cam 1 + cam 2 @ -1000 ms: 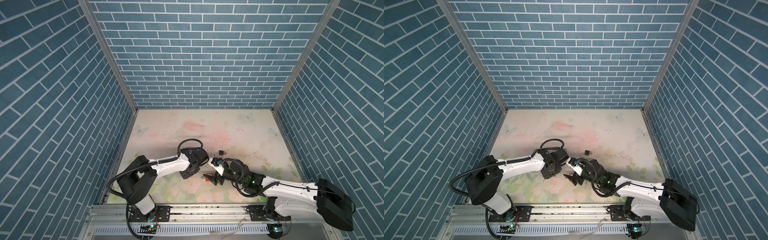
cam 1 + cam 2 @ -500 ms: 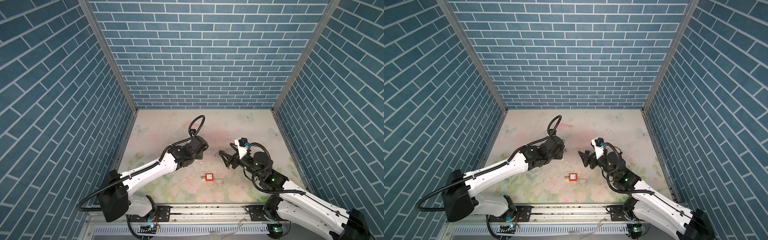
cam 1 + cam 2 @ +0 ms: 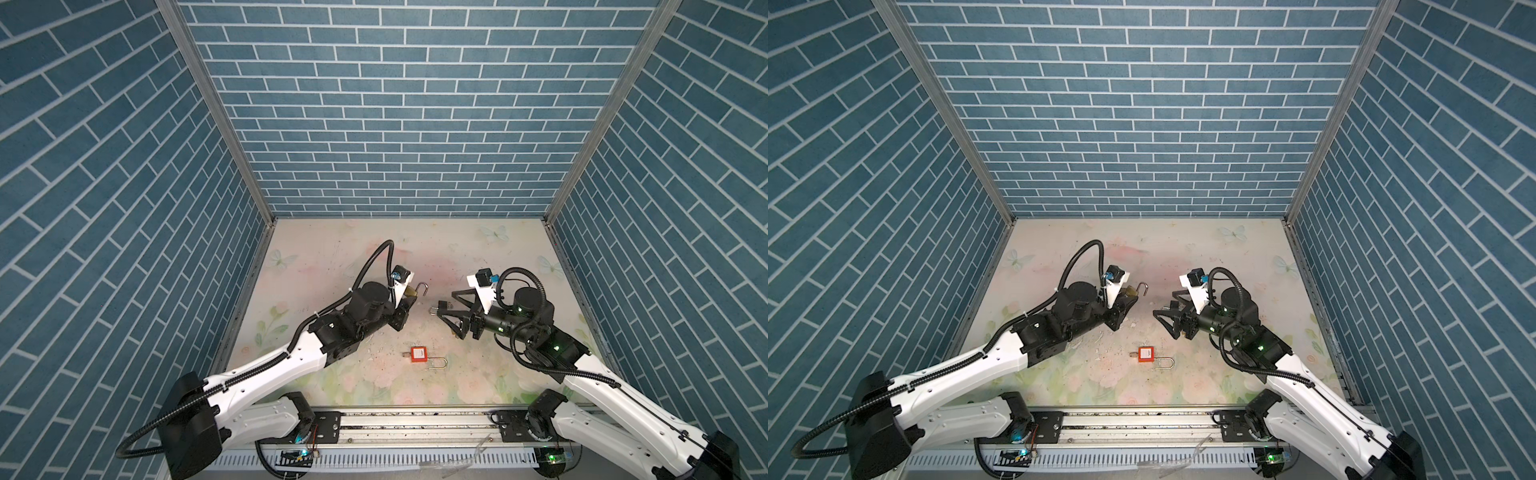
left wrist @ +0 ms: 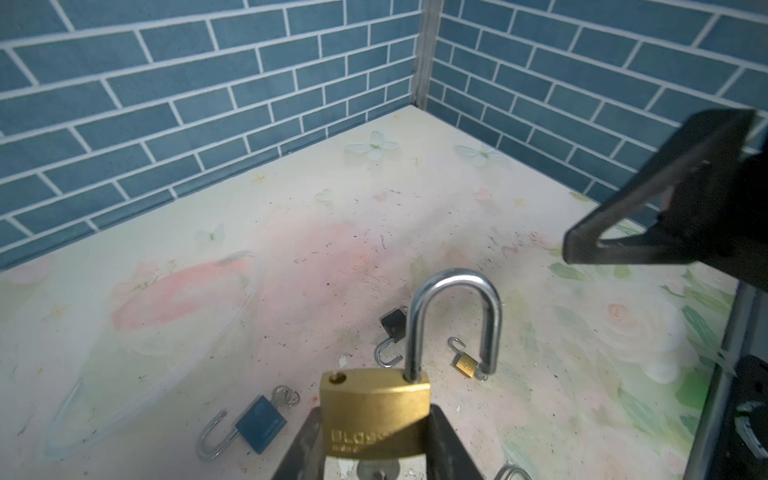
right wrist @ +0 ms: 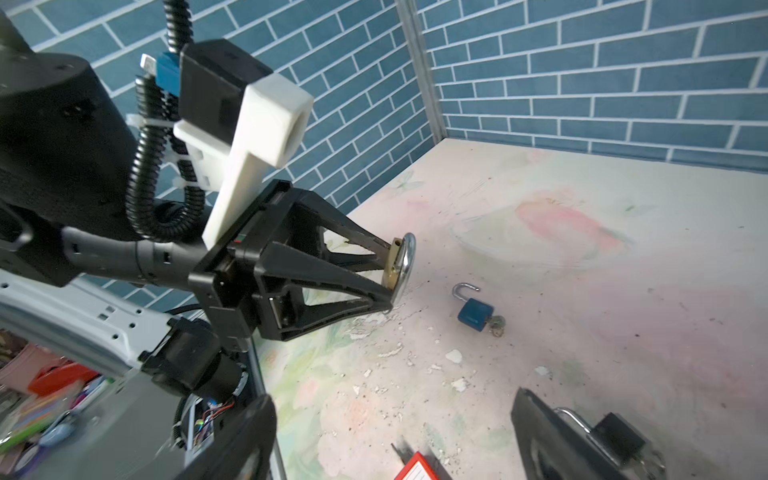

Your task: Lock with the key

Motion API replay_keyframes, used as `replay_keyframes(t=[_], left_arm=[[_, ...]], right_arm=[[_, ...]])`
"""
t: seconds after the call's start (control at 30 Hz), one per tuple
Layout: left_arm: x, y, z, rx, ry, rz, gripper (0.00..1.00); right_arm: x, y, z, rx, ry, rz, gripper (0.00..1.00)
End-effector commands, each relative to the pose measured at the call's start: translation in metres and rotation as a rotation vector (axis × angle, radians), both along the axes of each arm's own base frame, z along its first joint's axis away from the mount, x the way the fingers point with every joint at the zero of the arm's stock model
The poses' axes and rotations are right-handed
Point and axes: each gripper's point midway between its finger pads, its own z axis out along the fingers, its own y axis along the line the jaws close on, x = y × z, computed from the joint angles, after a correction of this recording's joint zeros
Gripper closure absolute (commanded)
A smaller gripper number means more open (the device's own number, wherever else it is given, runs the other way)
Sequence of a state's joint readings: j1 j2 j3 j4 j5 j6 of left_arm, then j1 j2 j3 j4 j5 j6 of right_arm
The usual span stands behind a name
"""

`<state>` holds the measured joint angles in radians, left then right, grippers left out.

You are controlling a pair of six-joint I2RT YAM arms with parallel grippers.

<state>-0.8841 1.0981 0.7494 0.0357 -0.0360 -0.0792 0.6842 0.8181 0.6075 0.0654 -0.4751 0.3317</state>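
Observation:
My left gripper (image 3: 409, 297) is shut on a brass padlock (image 4: 376, 409), held above the table. Its steel shackle (image 4: 453, 316) stands open, one leg out of the body. A small silvery part, possibly a key (image 4: 379, 471), shows under the lock's bottom between the fingers. The same brass padlock (image 3: 1131, 292) is seen in both top views and, edge-on, in the right wrist view (image 5: 392, 266). My right gripper (image 3: 446, 301) faces it from the right, a short gap away, open and empty, with the fingers (image 5: 552, 440) spread wide.
A red padlock (image 3: 419, 353) lies near the front middle of the floral table (image 3: 457, 249). On the table too lie a blue padlock (image 4: 261, 424) with keys (image 4: 284, 397), a black padlock (image 4: 395, 324) and a small brass padlock (image 4: 465, 365). Brick walls enclose three sides.
A second ago both grippers were low and close together over the red padlock near the front. They have since risen, moved back and to the right, leaving it on the table.

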Motion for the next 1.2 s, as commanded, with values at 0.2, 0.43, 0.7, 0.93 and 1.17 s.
replay_keyframes(t=[0.2,0.43,0.7,0.93,1.17], left_arm=[[-0.018,-0.007,0.032,-0.032,-0.268,-0.161,1.00],[-0.031,-0.016,0.017,0.026,-0.306,-0.280,1.00],[-0.035,-0.021,0.004,0.060,-0.297,-0.334,1.00],[-0.037,-0.023,0.001,0.070,-0.295,-0.354,1.00],[-0.036,-0.023,0.003,0.061,-0.293,-0.341,1.00]], right_arm=[[-0.010,0.012,-0.002,-0.007,0.015,0.113,0.12],[0.001,0.017,-0.001,-0.012,0.011,0.087,0.15],[-0.002,0.017,0.002,-0.009,-0.034,0.069,0.16],[0.005,0.020,0.007,-0.013,-0.069,0.035,0.18],[0.014,0.019,-0.006,-0.059,-0.077,0.000,0.26]])
